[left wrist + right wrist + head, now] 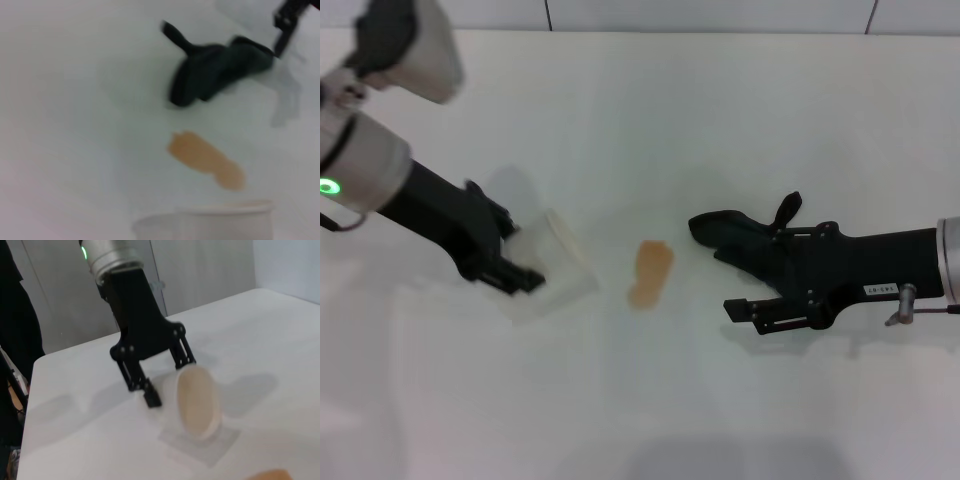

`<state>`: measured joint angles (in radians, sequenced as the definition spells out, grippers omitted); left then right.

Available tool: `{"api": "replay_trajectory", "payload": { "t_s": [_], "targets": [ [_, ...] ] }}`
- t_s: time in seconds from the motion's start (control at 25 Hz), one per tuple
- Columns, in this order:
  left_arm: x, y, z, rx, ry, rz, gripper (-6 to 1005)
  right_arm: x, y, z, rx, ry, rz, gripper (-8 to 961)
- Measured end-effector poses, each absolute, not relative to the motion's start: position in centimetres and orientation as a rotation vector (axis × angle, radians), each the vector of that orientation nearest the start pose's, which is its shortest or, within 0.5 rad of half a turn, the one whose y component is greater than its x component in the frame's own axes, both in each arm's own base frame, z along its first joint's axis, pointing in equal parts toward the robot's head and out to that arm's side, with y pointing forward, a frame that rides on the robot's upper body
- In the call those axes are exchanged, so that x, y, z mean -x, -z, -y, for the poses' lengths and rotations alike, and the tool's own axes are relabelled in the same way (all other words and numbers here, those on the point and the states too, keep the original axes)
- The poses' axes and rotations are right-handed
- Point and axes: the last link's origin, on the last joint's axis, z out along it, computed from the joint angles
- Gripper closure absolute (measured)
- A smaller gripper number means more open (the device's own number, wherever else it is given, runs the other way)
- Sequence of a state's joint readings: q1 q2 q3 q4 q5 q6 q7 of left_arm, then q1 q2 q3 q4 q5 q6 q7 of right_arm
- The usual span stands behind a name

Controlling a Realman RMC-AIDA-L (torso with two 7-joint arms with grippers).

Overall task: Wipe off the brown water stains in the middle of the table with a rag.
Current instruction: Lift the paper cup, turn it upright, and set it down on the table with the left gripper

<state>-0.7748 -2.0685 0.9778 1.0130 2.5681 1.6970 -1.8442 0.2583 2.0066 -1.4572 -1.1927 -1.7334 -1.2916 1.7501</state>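
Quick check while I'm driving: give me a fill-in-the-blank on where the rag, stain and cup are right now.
1. The rag is near the ____ claw.
2. The stain lies between the rag and the ____.
3. The left claw holds a cup that is ____, its mouth facing the stain.
4. The rag is ____ the stain, not on it.

Missing words: right; cup; tipped; beside

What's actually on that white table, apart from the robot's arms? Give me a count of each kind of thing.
Black rag: 1, near the right tool
White cup: 1, tipped, held by the left tool
Brown water stains: 1 blotch
Total: 3 things on the table
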Motion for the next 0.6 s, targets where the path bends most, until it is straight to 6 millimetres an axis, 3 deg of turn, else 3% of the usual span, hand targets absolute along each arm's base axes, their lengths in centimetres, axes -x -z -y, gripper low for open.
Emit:
{"api": "replay_trajectory", "payload": {
  "t_s": [0.4, 0.6],
  "targets": [
    [21.8, -5.8, -37.0, 2.761, 0.039, 0.512, 423, -21.3, 1.4, -30.8, 2.848, -0.422, -0.497, 158],
    [22.9, -6.9, -37.1, 2.625, 0.23, 0.493, 430, -21.2, 0.9, -31.2, 2.824, -0.447, -0.503, 158]
  ]
}}
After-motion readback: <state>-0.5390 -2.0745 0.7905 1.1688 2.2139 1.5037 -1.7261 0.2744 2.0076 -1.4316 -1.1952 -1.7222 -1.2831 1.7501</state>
